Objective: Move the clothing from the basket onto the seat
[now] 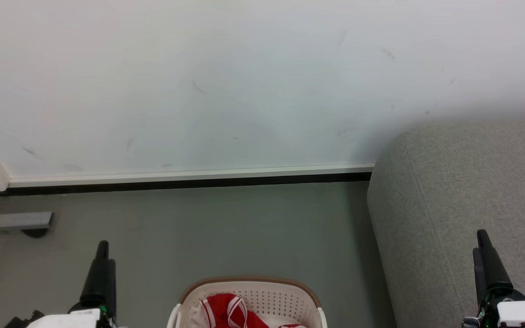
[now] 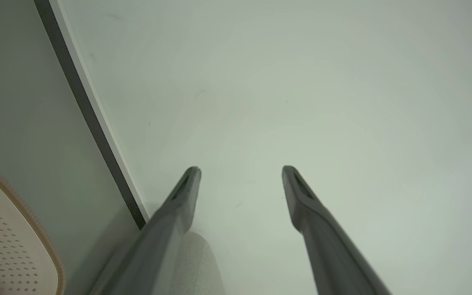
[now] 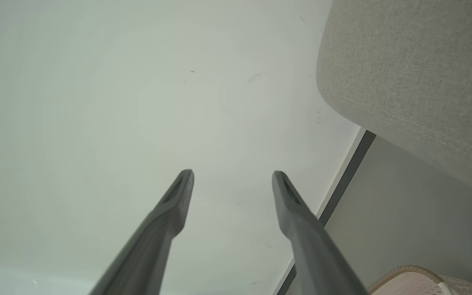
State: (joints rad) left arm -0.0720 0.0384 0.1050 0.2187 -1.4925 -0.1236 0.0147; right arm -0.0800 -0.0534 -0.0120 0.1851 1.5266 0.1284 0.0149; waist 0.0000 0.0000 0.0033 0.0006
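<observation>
Grasping should start with the spread left gripper (image 2: 240,170) dropping onto the red striped garment (image 1: 220,312) in the laundry basket (image 1: 249,280); right gripper (image 3: 232,174) also spread.

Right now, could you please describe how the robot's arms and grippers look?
The left gripper and the right gripper each have two long, dark grey fingers tapering to narrow tips, with a slot-shaped recess on the inner face. Behind them sit white boxy wrist housings with a green detail.
</observation>
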